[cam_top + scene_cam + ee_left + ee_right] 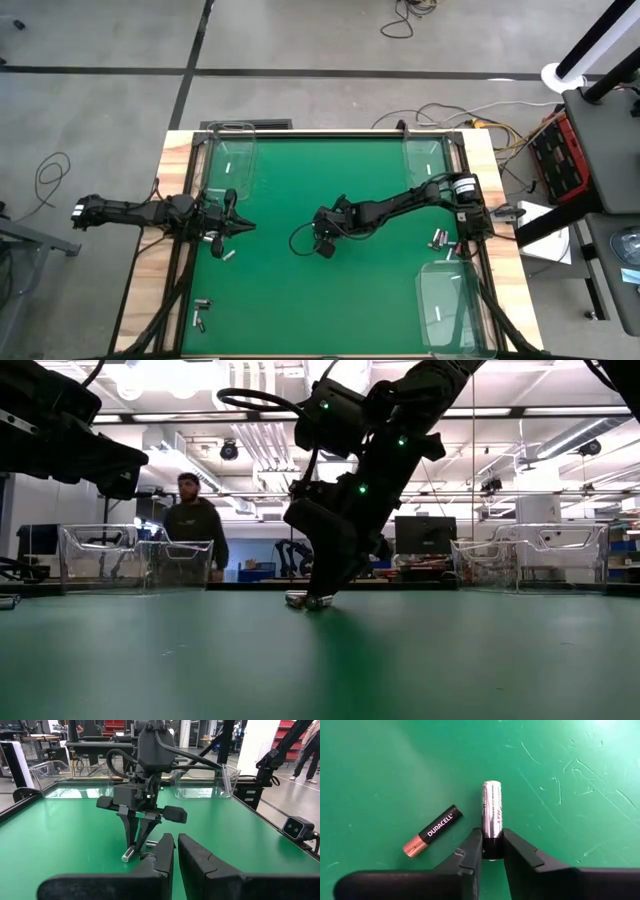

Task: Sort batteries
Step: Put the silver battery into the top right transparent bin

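Note:
My right gripper [325, 246] stands at the middle of the green mat, shut on a silver battery [491, 815]. A dark, copper-ended battery [431, 831] lies flat on the mat just beside it. The low view shows both batteries [306, 600] under the gripper. My left gripper [240, 226] hovers at the left side of the mat, its fingers [165, 851] shut with nothing between them. One more battery [228, 255] lies near it, a few [200, 312] at the near left, and several [442, 245] at the right. My right gripper pinches the silver battery's dark end [491, 846] between its two fingers. The fingers come from above, pointing down, and lie across the battery. The battery lies level, its silver length [129, 854] resting on the mat.
Clear plastic trays stand at the far left corner [232, 150], the far right corner [425, 155] and the near right [450, 300]. A person [195, 525] stands beyond the table's far edge. The near middle of the mat is bare.

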